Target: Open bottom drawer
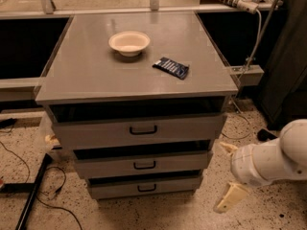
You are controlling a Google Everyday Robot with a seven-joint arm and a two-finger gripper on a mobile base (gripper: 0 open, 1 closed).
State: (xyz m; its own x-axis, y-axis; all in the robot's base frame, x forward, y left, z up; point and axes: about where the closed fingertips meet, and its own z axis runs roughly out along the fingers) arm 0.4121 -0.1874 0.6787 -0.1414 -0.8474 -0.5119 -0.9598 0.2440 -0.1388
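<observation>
Bottom drawer sits lowest of three grey fronts in the desk, near the floor, shut or close to it, w/ its small black loop handle at centre. Gripper hangs low at the right of the desk, off the front-right corner, not touching anything. Its two tan fingers are spread apart, one above the other, nothing between them. Key relation: handle lies to the left of the gripper at roughly the same height, w/ the drawer's front right corner between them. So the approach prob. needs a swing toward the near side, then left, to come at the front face rather than the edge. Handle's long axis runs left-right, so the stacked fingers look about right to close over the bar, top and bottom. The pull would then be straight toward the near side. Only one arm, so no choice there. Mid drawer handle is just above; risk of hooking the wrong one. Bowl and blue packet on the desk top are well clear.
</observation>
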